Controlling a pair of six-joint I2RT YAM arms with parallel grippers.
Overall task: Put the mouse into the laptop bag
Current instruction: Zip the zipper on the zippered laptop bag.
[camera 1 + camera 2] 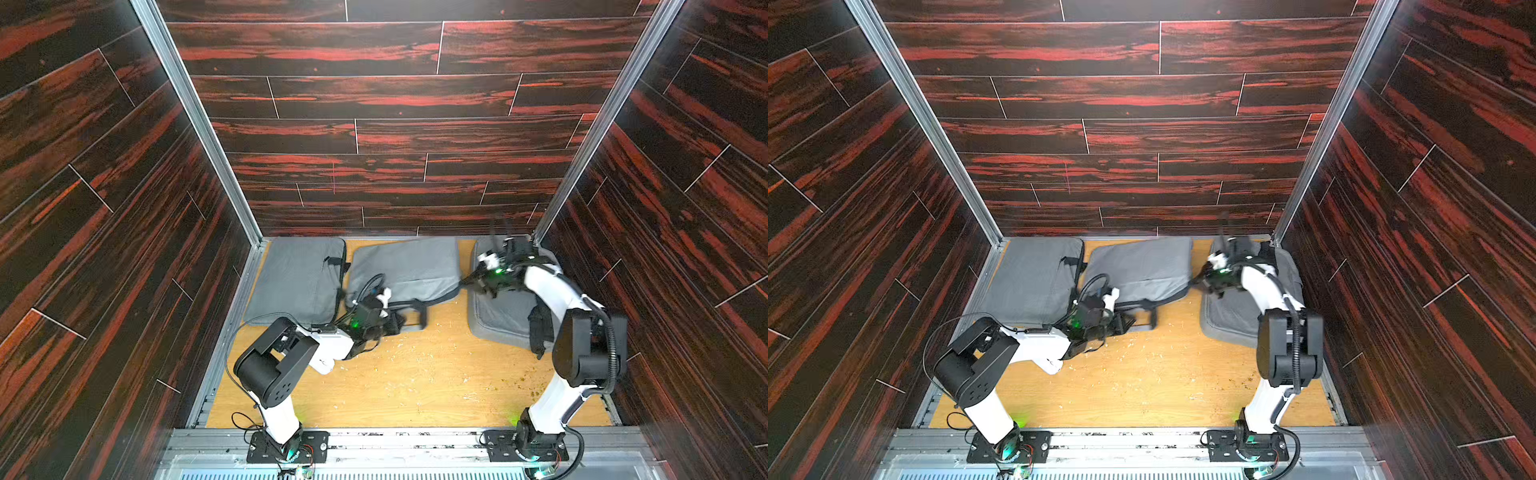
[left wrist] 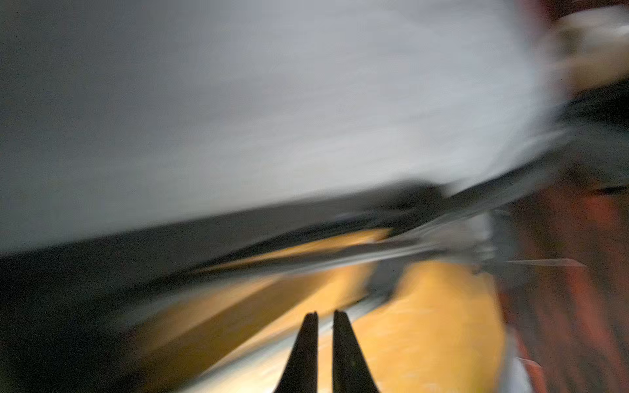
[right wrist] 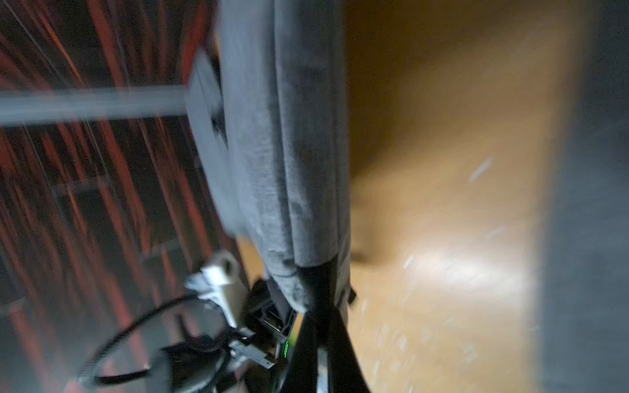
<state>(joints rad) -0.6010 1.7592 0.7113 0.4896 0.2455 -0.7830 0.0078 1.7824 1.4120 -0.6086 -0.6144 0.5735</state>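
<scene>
**Top views.** We see three grey bags on the wooden tabletop [image 1: 415, 382] [image 1: 1142, 386]. The left laptop bag [image 1: 291, 278] [image 1: 1030, 278] lies flat against the left wall. The middle laptop bag [image 1: 411, 266] [image 1: 1142, 266] lies between the two arms. The right laptop bag [image 1: 498, 316] [image 1: 1229, 316] lies partly under the right arm. The left gripper [image 1: 401, 323] [image 1: 1125, 322] sits at the near left corner of the middle laptop bag, beside its black strap [image 1: 422, 313]. The right gripper [image 1: 463, 282] [image 1: 1194, 281] meets the right corner of the same bag. We cannot locate the mouse in either top view.

**Left wrist view.** The picture is heavily blurred. The left gripper [image 2: 325, 313] is released: its two fingertips stand narrowly apart, and only tabletop [image 2: 425, 323] shows between them. The middle laptop bag [image 2: 272, 119] fills the upper part of the picture, its lower edge raised clear of the tabletop with shadow beneath.

**Right wrist view.** The right gripper [image 3: 318, 320] is clenched on the dark corner tab of the middle laptop bag [image 3: 289, 153], whose grey fabric runs away from the fingertips in folds. The tabletop [image 3: 442, 204] lies to one side and the dark red wall panel [image 3: 85, 204] to the other. The mouse is not identifiable here.
</scene>
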